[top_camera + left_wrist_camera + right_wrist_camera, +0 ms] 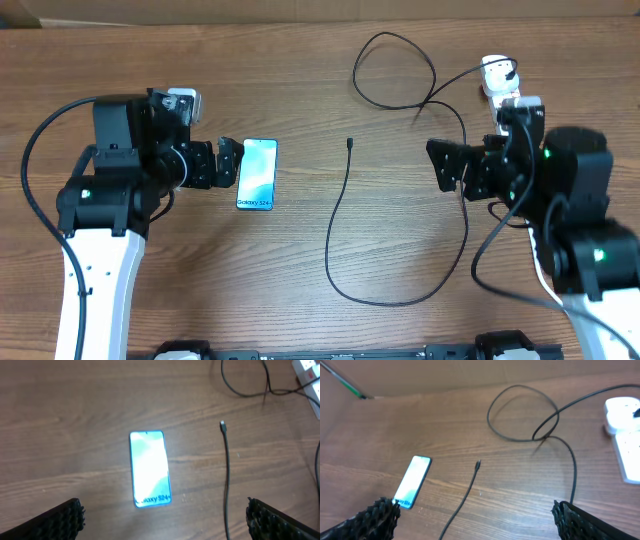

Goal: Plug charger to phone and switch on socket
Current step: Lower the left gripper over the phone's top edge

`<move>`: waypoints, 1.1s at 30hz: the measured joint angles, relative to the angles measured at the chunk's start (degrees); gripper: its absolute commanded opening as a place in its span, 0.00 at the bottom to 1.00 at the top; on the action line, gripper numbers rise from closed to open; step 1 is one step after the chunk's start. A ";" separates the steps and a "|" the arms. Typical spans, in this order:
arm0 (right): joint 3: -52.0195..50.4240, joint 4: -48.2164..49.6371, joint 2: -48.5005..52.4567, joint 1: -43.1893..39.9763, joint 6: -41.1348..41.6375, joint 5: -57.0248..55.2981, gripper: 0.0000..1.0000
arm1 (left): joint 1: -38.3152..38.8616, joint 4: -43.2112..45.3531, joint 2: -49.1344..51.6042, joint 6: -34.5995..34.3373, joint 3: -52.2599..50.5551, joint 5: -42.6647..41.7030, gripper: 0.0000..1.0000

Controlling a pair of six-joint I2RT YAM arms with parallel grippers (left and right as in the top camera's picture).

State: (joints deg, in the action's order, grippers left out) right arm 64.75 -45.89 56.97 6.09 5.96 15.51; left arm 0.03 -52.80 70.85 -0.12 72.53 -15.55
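Phone not plugged in yet; early in the task, by the look of it.

Phone (257, 174): flat on the table (240, 290), screen up and lit, "Galaxy" end toward the robot. Probably left face-up and square so the port edge is easy to reach.

Left gripper (229, 165): hovering just beside the phone on the left-arm side, fingers (55, 522) wide apart, holding nothing. Likely parked there to steady the phone during the plug-in.

Charger (227, 480): thin black cable lying loose. Connector tip (222, 425) free on the wood between the two arms, near the phone but not touching it, pointing away from the robot. From the tip, running back toward the robot, curving round, then up under the right arm into a loose loop near the socket (626, 455).

Socket: white strip at the far right-arm side, partly hidden by the arm in the overhead view. Switch position too small to read.

Right gripper (441, 167): fingers (370, 522) spread, empty, facing the tip across bare wood, seemingly lined up for the pickup.

Next, as a judgement: pinch close behind the tip to stop the limp cable flopping, then swing it round to the "Galaxy" end, probably the port side.
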 measured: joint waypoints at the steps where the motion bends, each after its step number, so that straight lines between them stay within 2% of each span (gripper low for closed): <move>1: 1.49 -1.11 1.42 0.00 0.00 0.20 1.00 | 0.00 -0.50 0.39 -0.24 0.04 -0.31 0.99; 6: 5.29 -3.39 5.20 0.00 0.04 0.63 1.00 | 0.00 -2.01 2.32 -1.25 0.09 -1.42 1.00; 12: 5.40 -2.95 5.35 0.00 0.04 0.79 1.00 | 0.52 -3.58 6.88 -2.97 2.10 -2.36 0.95; 17: 5.44 -2.99 5.35 0.02 0.02 0.81 1.00 | 2.97 -9.99 15.06 -7.50 11.96 1.70 0.92; 22: 5.44 -3.74 5.60 0.00 0.04 0.81 1.00 | 5.70 -14.10 21.84 -11.89 21.90 5.73 0.84; 27: 5.44 -4.70 8.02 0.00 0.04 0.81 1.00 | 8.68 -15.17 26.97 -15.15 23.34 7.50 0.80; 33: 5.44 -5.38 11.15 0.00 0.02 0.81 1.00 | 12.28 -14.60 35.63 -19.32 23.34 10.69 0.82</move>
State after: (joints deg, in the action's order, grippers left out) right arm 70.19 -51.27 68.12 6.09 5.98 16.32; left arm 12.32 -67.40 106.48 -19.44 95.88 -4.86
